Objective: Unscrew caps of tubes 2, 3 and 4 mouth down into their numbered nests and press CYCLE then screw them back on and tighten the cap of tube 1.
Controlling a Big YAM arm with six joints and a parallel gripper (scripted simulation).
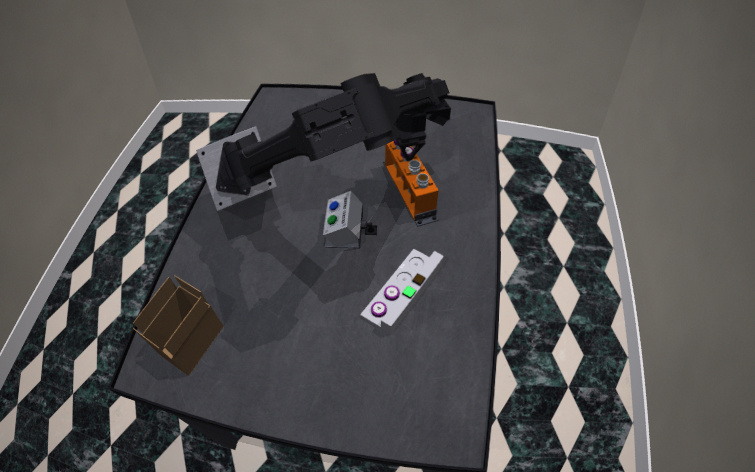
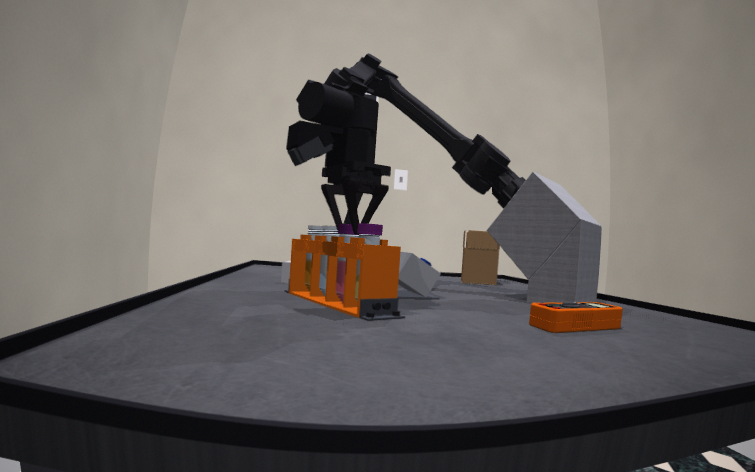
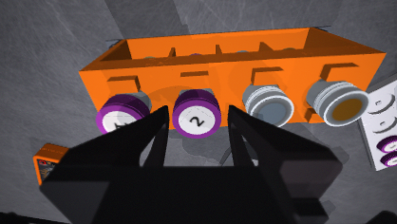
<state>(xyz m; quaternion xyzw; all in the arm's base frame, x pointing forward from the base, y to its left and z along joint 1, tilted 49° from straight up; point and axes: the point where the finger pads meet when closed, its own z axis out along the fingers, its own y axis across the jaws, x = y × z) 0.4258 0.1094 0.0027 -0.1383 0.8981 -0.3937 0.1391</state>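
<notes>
Fingers apart around cap 2, closing line along the tube row

Left to right in the wrist view, cap 1 (image 2: 370,229) (image 3: 124,111) comes first, seated on its tube. One finger of the gripper (image 1: 408,153) (image 2: 352,227) (image 3: 198,109) reaches toward the gap beside it. Next is cap 2 (image 1: 408,150) (image 2: 344,228) (image 3: 197,116), on tube 2 in the decapping station (image 1: 425,202) (image 2: 379,269) (image 3: 228,66). It lies between the spread fingertips, with space showing at either side; nothing is clamped. The other finger points toward the gap before open tube 3 (image 1: 414,166) (image 3: 268,109). Open tube 4 (image 1: 423,179) (image 3: 342,104) follows, then the cap tray (image 1: 427,266) (image 3: 375,123), where cap 3 (image 1: 391,291) and cap 4 (image 1: 378,308) sit in their nests beside the lit green lamp (image 1: 408,291).

The coming move seems to turn on that line: the fingers would close along the row, so each must fit between cap 2 and a neighbour. With the lamp green, this looks like the re-capping of tube 2, probably another grip and turn until the cap stops. A finger straying sideways could catch cap 1 or tube 3's rim. Whether cap 2 is fully tight cannot be told.
</notes>
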